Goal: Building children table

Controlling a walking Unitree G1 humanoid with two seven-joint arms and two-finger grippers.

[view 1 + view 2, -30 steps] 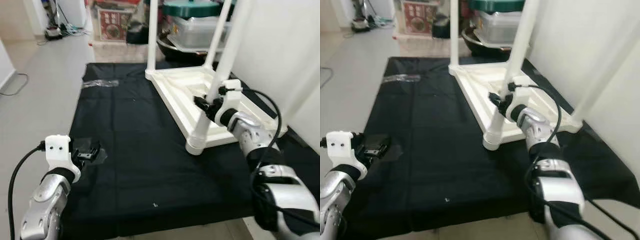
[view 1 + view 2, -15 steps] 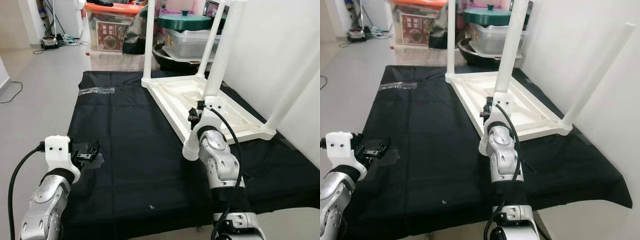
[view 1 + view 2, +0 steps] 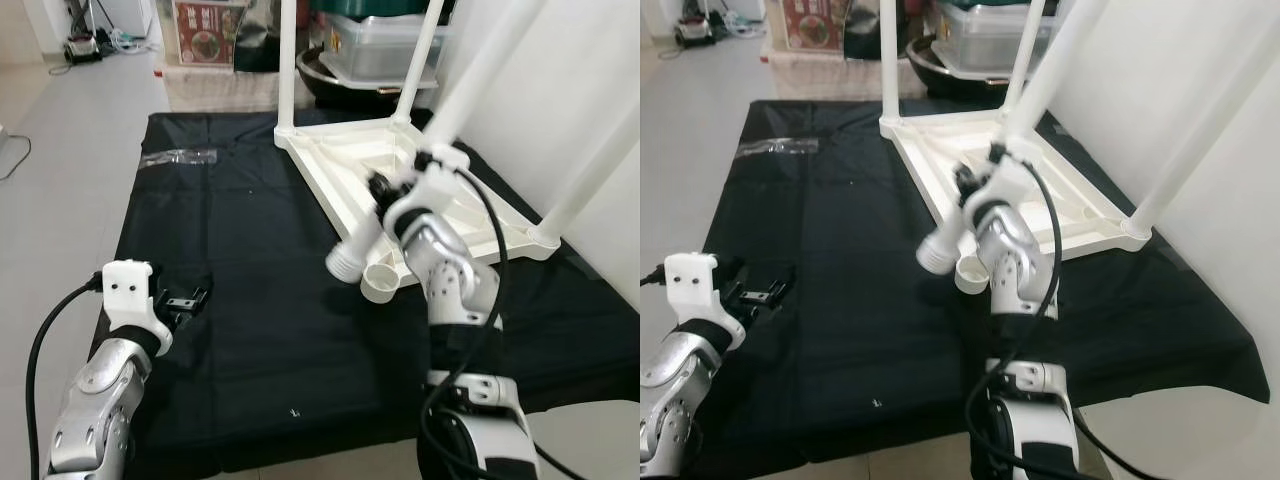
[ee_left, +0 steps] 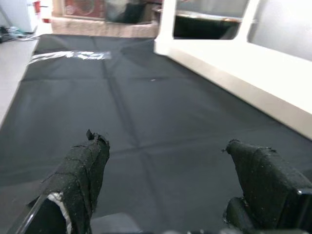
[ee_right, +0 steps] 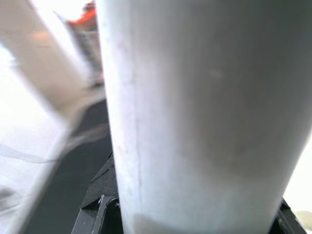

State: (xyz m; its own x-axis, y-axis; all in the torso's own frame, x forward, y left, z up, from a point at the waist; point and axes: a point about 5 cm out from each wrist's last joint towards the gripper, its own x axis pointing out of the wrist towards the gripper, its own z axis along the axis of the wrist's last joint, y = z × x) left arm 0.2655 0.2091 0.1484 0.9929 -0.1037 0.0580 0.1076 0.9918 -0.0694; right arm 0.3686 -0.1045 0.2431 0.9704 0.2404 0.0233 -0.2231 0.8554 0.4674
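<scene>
The left gripper (image 3: 185, 300) hangs open over the black cloth (image 3: 250, 230). Further off, the right gripper (image 3: 383, 190) holds the long white plastic table leg (image 3: 440, 130), tilted, its end beside the round white corner socket (image 3: 381, 284) of the upside-down white plastic tabletop (image 3: 400, 170). Stand the leg straight, then push down. The leg hides the right gripper's fingers.

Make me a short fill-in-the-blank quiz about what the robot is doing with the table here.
1. The right hand grips a white table ____.
2. The upside-down table rests on a ____ cloth.
3. The left hand is ____ and empty.

Missing words: leg; black; open
</scene>
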